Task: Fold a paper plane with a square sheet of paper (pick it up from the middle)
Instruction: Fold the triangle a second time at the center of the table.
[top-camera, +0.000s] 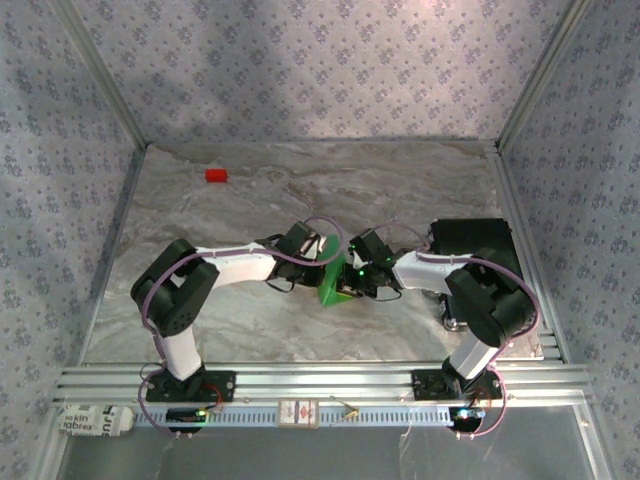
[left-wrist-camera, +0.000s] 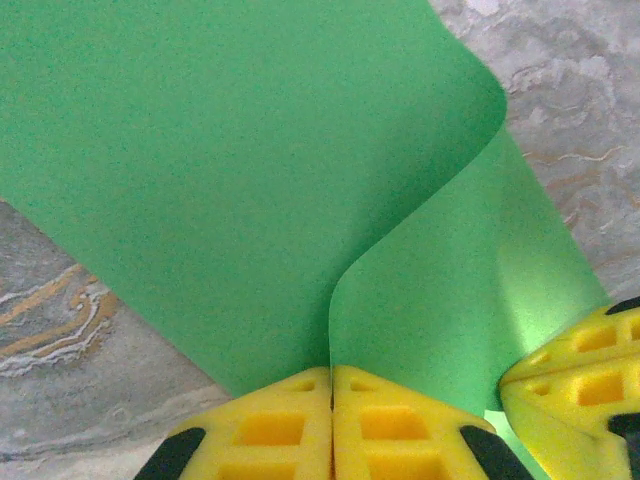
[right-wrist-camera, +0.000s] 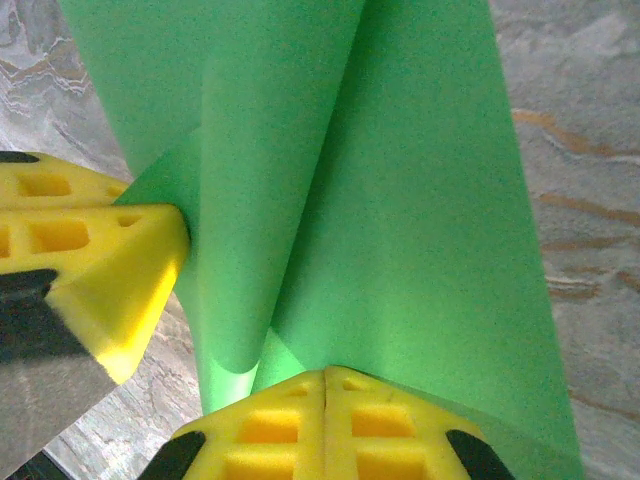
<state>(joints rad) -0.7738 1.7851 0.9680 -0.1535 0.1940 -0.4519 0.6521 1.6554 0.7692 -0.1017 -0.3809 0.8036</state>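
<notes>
The bright green sheet of paper (top-camera: 331, 280) hangs folded and curled between the two grippers over the middle of the table. My left gripper (left-wrist-camera: 331, 372) is shut on its edge, and the paper (left-wrist-camera: 250, 170) fans out ahead of the yellow pads in a bent fold. My right gripper (right-wrist-camera: 325, 372) is also shut on the paper (right-wrist-camera: 400, 200), which rises from its pads in a creased, rolled shape. Each wrist view catches the other gripper's yellow fingers (left-wrist-camera: 575, 375) (right-wrist-camera: 110, 260) touching the sheet. Seen from above, the left gripper (top-camera: 322, 252) and the right gripper (top-camera: 352, 272) meet at the paper.
A small red block (top-camera: 216, 175) lies at the far left of the marble table (top-camera: 250, 320). Patterned walls close in the left, right and back sides. A metal rail (top-camera: 320, 380) runs along the near edge by the arm bases.
</notes>
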